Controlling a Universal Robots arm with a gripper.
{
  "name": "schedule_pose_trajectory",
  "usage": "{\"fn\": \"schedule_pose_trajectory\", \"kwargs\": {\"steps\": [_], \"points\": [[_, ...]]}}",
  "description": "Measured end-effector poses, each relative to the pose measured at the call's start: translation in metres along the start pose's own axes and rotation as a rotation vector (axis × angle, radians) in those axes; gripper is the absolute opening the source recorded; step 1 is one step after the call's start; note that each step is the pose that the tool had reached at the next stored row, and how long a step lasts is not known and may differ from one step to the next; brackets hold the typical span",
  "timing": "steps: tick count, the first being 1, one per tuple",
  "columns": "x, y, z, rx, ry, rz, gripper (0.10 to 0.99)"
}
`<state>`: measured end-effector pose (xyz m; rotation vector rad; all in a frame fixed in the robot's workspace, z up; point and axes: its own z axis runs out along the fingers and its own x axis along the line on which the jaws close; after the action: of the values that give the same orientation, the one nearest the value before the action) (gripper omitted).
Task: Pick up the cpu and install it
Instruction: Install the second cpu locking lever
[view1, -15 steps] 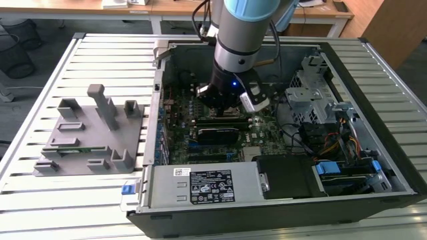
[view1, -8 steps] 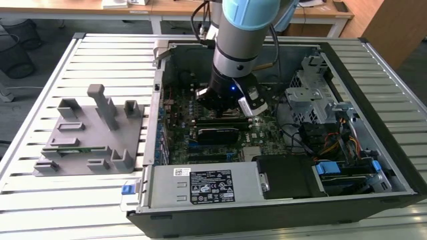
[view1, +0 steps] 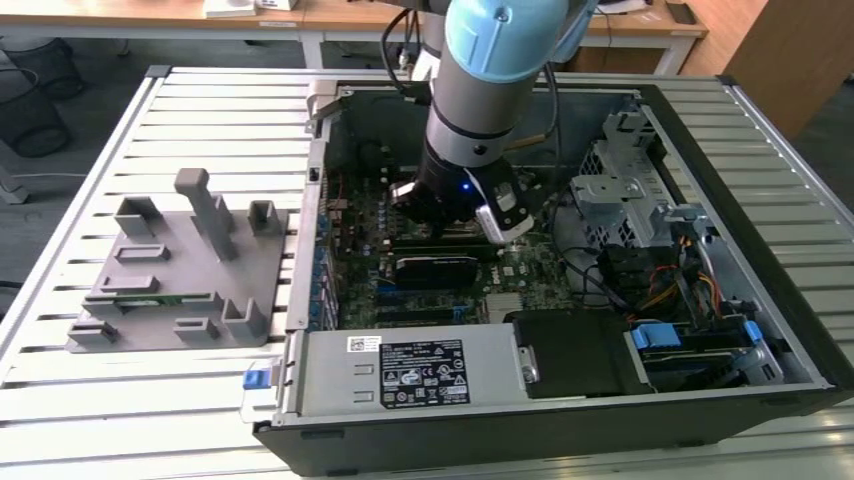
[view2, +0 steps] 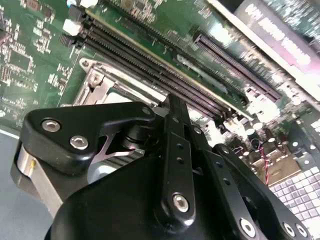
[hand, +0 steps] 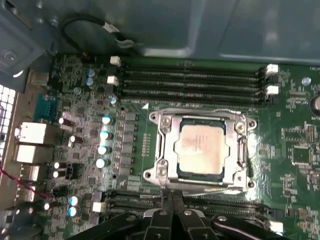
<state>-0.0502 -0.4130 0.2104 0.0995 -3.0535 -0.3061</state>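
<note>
The cpu (hand: 200, 148) is a pale silver square lying flat inside the metal socket frame (hand: 161, 150) on the green motherboard (hand: 295, 150), seen in the first wrist view. My gripper (hand: 170, 196) hangs just above the board at the socket's edge, beside the cpu and apart from it. Its two black fingers are pressed together with nothing between them. In the second wrist view the gripper (view2: 173, 102) ends over the socket frame (view2: 98, 80). In the exterior view the arm (view1: 467, 120) reaches down into the open computer case (view1: 694, 110).
Black memory slots (hand: 192, 80) run along one side of the socket, and more slots (hand: 125, 196) lie under the gripper. A grey holder block (view1: 180, 265) stands on the slatted table at the exterior view's left. A power supply (view1: 400, 365), drive cage (view1: 621, 190) and cables (view1: 667, 285) crowd the case.
</note>
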Motion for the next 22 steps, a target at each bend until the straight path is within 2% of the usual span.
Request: {"fn": "schedule_pose_trajectory", "kwargs": {"steps": [1, 2, 7, 16, 22], "points": [[0.0001, -0.0005, 0.0005, -0.010, -0.0006, -0.001, 0.106], [0.0005, -0.0012, 0.0011, -0.015, -0.0009, -0.001, 0.106], [0.0035, -0.0075, 0.0040, -0.031, -0.0018, -0.002, 0.106], [0.0111, -0.0138, 0.0090, -0.090, -0.0070, -0.008, 0.106], [0.0132, -0.0162, 0.0138, -0.120, -0.0105, -0.010, 0.106]]}}
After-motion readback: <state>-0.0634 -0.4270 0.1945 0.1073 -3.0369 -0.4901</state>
